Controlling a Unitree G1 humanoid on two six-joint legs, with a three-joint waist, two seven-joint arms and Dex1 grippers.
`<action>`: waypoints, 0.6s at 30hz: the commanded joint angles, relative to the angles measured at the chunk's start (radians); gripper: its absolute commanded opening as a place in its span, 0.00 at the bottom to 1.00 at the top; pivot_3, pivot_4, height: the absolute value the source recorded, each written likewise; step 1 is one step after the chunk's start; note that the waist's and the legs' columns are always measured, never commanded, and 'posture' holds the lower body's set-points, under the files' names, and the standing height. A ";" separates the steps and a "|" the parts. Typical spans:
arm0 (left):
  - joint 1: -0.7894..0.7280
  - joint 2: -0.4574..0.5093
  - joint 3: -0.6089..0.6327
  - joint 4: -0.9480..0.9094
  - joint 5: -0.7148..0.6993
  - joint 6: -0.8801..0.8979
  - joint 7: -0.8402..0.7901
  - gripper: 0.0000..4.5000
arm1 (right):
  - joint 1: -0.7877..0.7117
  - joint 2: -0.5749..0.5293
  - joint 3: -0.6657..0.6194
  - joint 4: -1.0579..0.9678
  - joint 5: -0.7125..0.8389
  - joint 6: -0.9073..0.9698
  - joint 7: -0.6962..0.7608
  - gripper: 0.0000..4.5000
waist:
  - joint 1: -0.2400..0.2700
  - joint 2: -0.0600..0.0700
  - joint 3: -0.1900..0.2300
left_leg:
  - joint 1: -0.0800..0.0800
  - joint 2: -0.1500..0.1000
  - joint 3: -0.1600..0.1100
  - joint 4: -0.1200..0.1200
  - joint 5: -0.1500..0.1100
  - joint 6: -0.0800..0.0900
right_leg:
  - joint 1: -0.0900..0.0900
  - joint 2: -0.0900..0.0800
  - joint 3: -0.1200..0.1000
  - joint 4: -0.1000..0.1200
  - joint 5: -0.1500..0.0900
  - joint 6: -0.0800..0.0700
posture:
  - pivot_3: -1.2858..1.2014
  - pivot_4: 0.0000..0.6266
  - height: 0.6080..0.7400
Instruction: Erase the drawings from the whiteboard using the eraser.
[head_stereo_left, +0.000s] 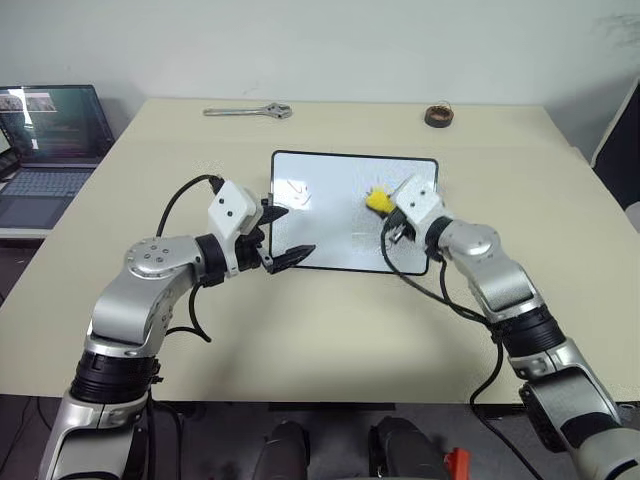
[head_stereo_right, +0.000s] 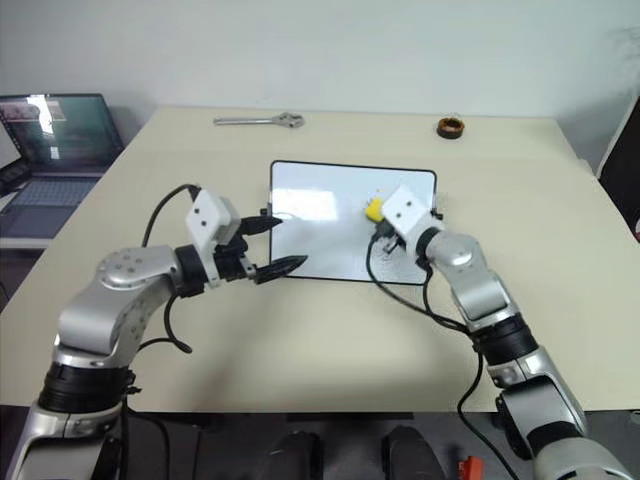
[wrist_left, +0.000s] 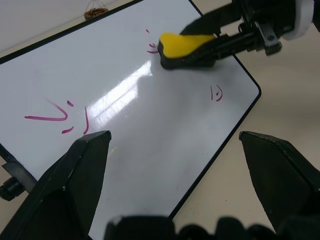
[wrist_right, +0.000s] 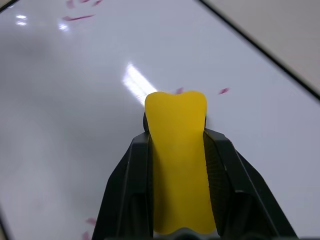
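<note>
The whiteboard (head_stereo_left: 340, 215) lies flat near the middle of the beige desk (head_stereo_left: 300, 330), its long sides running left to right in the head views. Both arms reach in over it from the near edge.

The right arm stretches forward and angles inward to the left, elbow low and wrist bent so that the right pincer (head_stereo_left: 385, 205) comes over the board's right half. Its two black fingers (wrist_right: 131, 185) are pressed tight against the sides of the eraser (wrist_right: 177, 160), squeezing the yellow block so that it bulges past their tips. The eraser sits low over the white surface, just beside a small reddish mark; whether its dark underside touches the board I cannot tell.

The left arm is bent at the elbow, forearm pointing forward and to the right, roughly level. The left pincer (head_stereo_left: 284, 232) hangs at the board's left near corner with its fingers (wrist_left: 75, 185) spread wide apart and nothing between them.

The drawings (wrist_left: 62, 116) show as thin pinkish-red strokes: one group toward the board's left part, one small curl (wrist_left: 216, 93) near the right edge, and a remnant (wrist_left: 151, 48) beside the eraser.

On the far side of the desk lie a metal wrench (head_stereo_left: 250, 111) and a brown tape roll (head_stereo_left: 438, 115), both well apart from the board. A laptop (head_stereo_left: 45, 150) stands open off the desk's left side.
</note>
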 joint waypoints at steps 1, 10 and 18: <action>-0.003 0.006 0.016 -0.034 -0.002 -0.011 0.004 1.00 | -0.016 0.007 -0.015 0.004 -0.045 -0.013 -0.025 0.23 | -0.002 0.000 0.000 | 0.000 0.000 0.000 0.000 0.000 0.000 | 0.000 0.000 0.000 0.001 0.000 0.000 | 0.52 0.24 1.00; 0.000 0.008 0.013 -0.028 0.001 -0.018 -0.004 1.00 | -0.100 0.095 -0.104 0.107 -0.083 -0.044 -0.177 0.23 | -0.001 0.000 0.000 | -0.001 0.000 0.000 0.000 0.000 0.000 | 0.000 0.000 0.000 -0.001 0.000 -0.001 | 0.52 0.24 1.00; 0.005 0.010 0.013 -0.015 0.009 -0.035 -0.011 1.00 | -0.042 0.051 0.023 0.023 -0.099 0.019 0.040 0.23 | -0.006 0.000 0.000 | 0.000 0.000 0.000 0.000 0.000 0.000 | 0.000 0.000 0.000 0.000 0.000 -0.001 | 0.52 0.24 1.00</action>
